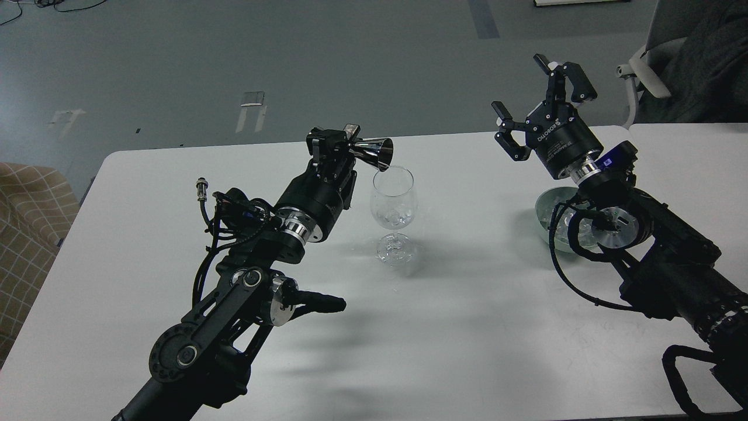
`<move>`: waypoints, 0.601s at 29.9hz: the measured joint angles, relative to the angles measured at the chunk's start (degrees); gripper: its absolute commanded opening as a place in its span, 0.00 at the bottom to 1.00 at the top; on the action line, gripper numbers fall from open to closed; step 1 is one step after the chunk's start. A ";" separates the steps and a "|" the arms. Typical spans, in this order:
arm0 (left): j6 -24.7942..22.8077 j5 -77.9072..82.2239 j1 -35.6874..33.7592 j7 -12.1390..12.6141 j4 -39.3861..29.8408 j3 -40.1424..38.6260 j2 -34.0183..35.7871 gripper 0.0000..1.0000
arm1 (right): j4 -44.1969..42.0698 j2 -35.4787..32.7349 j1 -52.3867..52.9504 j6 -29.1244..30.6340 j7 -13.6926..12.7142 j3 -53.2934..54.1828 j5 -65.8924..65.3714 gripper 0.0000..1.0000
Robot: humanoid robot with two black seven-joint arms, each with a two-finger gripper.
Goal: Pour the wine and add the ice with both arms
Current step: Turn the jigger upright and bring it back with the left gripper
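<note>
A clear wine glass (394, 213) stands upright in the middle of the white table (467, 327), with small clear ice cubes (395, 218) glinting in its bowl. My left gripper (332, 151) is shut on a shiny metal jigger (373, 153), tipped on its side with its mouth just over the glass's rim. My right gripper (540, 102) is open and empty, raised above the table to the right of the glass, over the far side of a pale green bowl (549, 217). The bowl is partly hidden by my right arm.
A chair (689, 64) with dark cloth stands behind the table's far right corner. A checked beige seat (29, 222) is at the left edge. Grey floor lies beyond the table's far edge.
</note>
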 measured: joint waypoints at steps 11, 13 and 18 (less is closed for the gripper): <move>-0.67 8.00 -0.85 -1.30 0.09 0.10 2.08 0.01 | 0.00 0.00 0.00 0.00 0.00 0.09 0.00 1.00; -0.67 9.96 -1.00 -1.31 0.09 0.16 2.30 0.01 | 0.00 0.00 0.00 0.00 0.00 0.09 0.00 1.00; -0.70 13.11 -2.21 -1.31 -0.04 2.30 2.62 0.01 | 0.00 0.02 0.00 0.00 0.00 0.09 0.00 1.00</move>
